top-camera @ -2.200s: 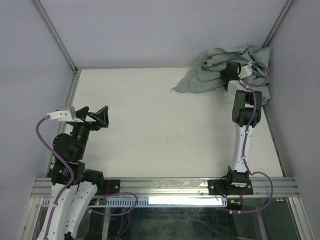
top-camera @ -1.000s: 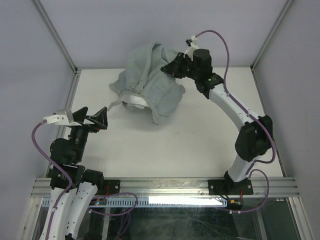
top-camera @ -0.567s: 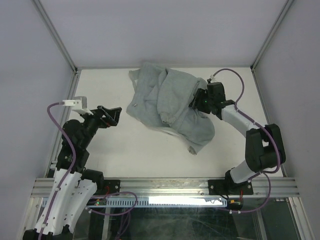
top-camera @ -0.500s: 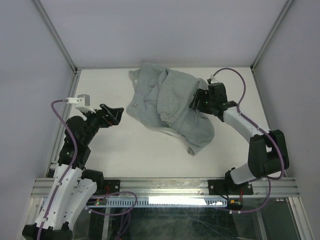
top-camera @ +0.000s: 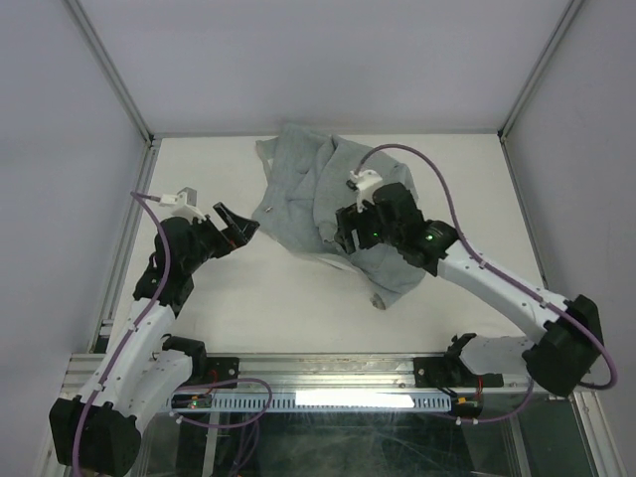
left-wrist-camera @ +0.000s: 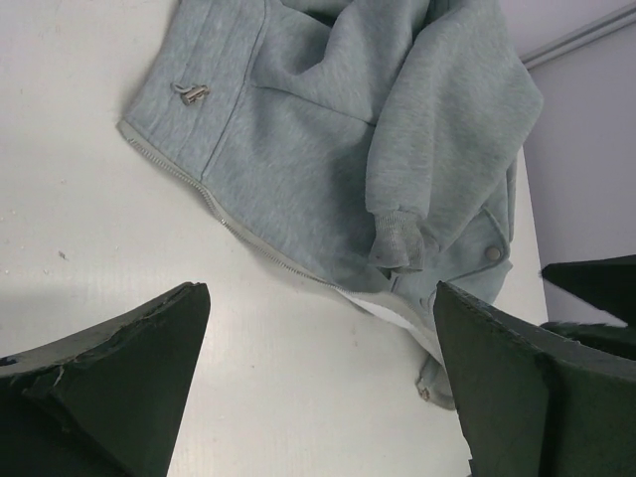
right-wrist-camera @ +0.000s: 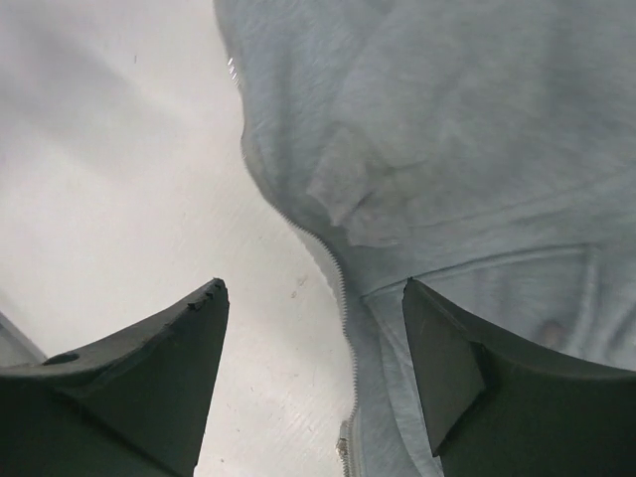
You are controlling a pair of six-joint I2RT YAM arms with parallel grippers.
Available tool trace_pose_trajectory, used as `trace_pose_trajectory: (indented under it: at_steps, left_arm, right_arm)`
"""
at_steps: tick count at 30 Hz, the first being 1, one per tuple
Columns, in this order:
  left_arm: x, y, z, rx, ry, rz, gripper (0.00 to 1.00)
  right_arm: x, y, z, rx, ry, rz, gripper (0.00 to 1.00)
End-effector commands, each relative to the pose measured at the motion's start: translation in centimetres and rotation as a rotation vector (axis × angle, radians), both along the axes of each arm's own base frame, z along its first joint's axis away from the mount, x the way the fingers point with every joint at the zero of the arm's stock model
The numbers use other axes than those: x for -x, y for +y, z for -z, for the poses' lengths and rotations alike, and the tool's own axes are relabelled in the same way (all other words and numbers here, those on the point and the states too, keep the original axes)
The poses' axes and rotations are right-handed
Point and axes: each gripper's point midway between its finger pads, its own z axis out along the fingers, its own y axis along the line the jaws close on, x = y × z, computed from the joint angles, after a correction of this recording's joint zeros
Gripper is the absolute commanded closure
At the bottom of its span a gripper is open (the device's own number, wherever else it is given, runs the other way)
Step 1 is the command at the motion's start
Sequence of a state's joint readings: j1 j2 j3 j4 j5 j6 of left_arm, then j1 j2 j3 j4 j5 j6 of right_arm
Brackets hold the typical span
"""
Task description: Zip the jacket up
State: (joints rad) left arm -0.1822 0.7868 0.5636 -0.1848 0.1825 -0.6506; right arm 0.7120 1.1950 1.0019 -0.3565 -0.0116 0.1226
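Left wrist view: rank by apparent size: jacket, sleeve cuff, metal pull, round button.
1. jacket
2. sleeve cuff
3. metal pull
4. round button
The pull and button are both tiny. The pull looks only slightly bigger, so that order is less sure.

The right arm (top-camera: 467,266) hides part of the jacket (top-camera: 298,189), which both wrist views cut off.

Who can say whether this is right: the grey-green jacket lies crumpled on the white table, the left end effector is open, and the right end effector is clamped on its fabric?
One error: the right end effector is open, hovering over the jacket and holding nothing, as the right wrist view shows. The rest stands.
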Motion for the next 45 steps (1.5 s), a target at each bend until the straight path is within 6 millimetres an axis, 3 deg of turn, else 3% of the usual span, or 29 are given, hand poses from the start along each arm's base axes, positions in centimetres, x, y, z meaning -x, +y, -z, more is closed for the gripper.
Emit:
trace_pose_trajectory:
  at_steps: [1,5,9,16,19,23,25,30,33,36,38,42,45]
  left_arm:
    - [-0.7,0.4,-2.2,0.052,-0.062,-0.051,0.01]
    - [-0.2,0.8,-2.2,0.042,-0.072,-0.068,0.01]
    - [0.1,0.6,-2.2,0.056,-0.071,-0.06,0.01]
    - [0.5,0.1,-1.6,0.073,-0.046,-0.032,0.01]
    - [0.6,-0.1,-1.9,0.077,-0.053,-0.016,0.01]
    - [0.8,-0.5,-2.0,0.08,-0.055,0.007,0.01]
    - [0.8,-0.7,-2.0,0.085,-0.053,0.02,0.02]
    - [0.7,-1.8,-1.7,0.117,-0.036,0.076,0.05]
    - [0.3,-2.7,-1.5,0.136,-0.021,0.103,0.07]
    - [-0.4,-3.7,-0.9,0.141,-0.01,0.109,0.08]
    - [-1.1,-4.7,0.1,0.133,0.021,0.118,0.08]
    - [-2.8,-7.1,1.5,0.115,0.068,0.143,0.09]
    - [-4.2,-8.5,3.1,0.124,0.106,0.153,0.1]
  right_arm:
    - [0.9,4.4,2.0,0.152,-0.015,-0.195,0.27]
    - [0.8,8.1,4.5,0.249,-0.006,-0.277,0.28]
    - [-0.5,10.5,7.1,0.29,-0.001,-0.298,0.29]
    - [-3.8,12.0,12.5,0.438,0.014,-0.267,0.36]
    - [-5.1,12.0,13.8,0.482,-0.007,-0.243,0.49]
    - [-7.6,11.0,12.5,0.452,-0.043,-0.148,0.84]
    - [-9.0,9.8,10.8,0.427,-0.057,-0.091,1.0]
    - [-12.1,6.6,3.0,0.241,-0.1,0.021,1.0]
    - [-14.9,2.0,-1.4,0.12,-0.105,0.19,1.0]
    - [-17.3,-3.5,-4.4,0.035,-0.117,0.385,1.0]
    - [-18.5,-7.3,-5.5,-0.029,-0.106,0.512,1.0]
    - [-20.0,-14.0,-5.8,-0.118,-0.09,0.701,1.0]
    - [-20.7,-17.0,-5.0,-0.148,-0.064,0.745,1.0]
